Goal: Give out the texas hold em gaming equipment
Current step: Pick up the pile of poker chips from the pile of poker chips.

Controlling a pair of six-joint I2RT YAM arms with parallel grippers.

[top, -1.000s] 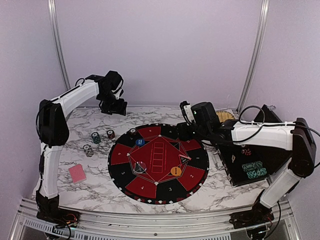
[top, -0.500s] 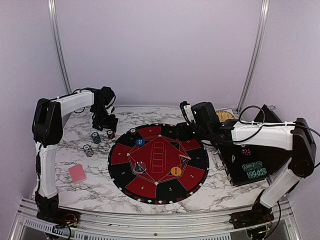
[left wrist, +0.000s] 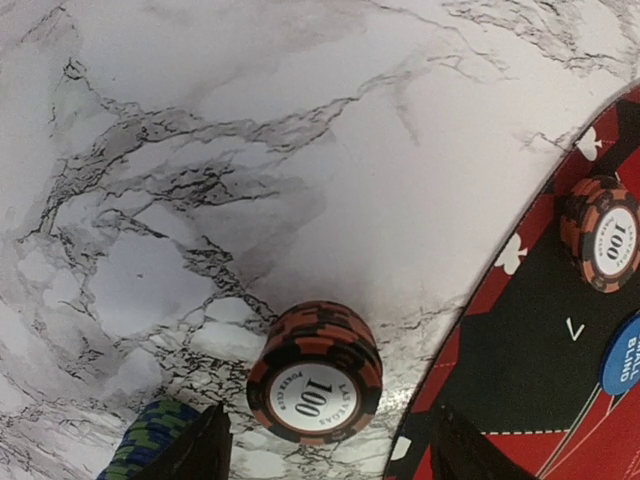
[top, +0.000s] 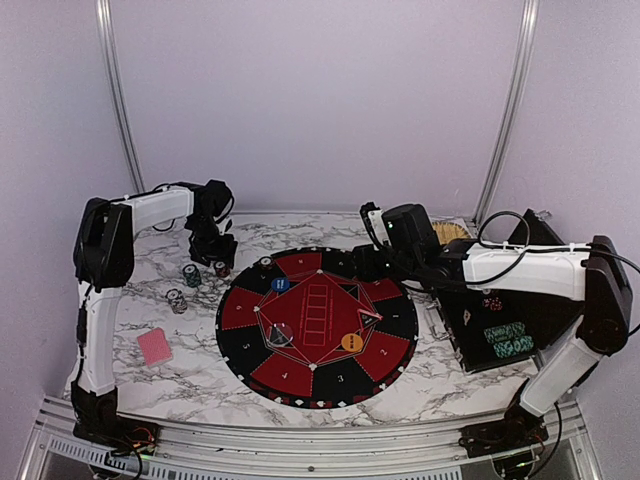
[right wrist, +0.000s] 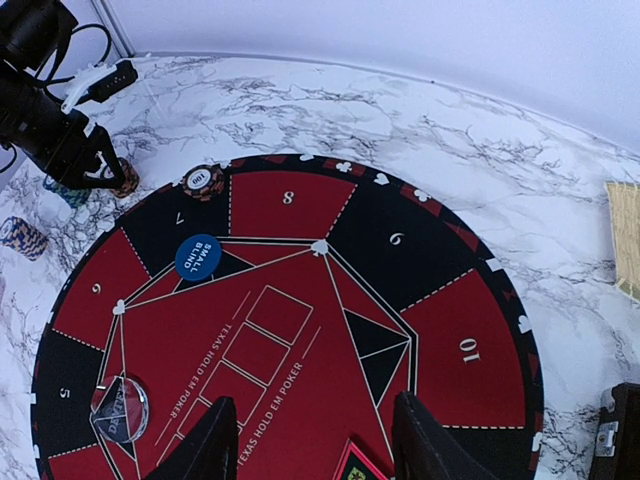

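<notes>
Between the left jaws, parted and not clenched, a red-and-black chip stack (left wrist: pixel 315 372) marked 100, upright on the marble desk (left wrist: pixel 180 120), almost touching one finger (left wrist: pixel 205 450), clear of the other. Just outside that nearer finger, a green-and-blue chip stack (left wrist: pixel 150 450). Beyond the far finger, the edge of the round black-and-red mat (left wrist: pixel 520 340), carrying another 100 stack (left wrist: pixel 603 233) and a blue button (left wrist: pixel 625 352). Under the right jaws, released and holding nothing, the mat's red middle; ahead and to their left the blue button, a clear button (right wrist: pixel 120 410) close off their left side. Well away from both jaws, on the desk: a pink card (top: pixel 155 346)
</notes>
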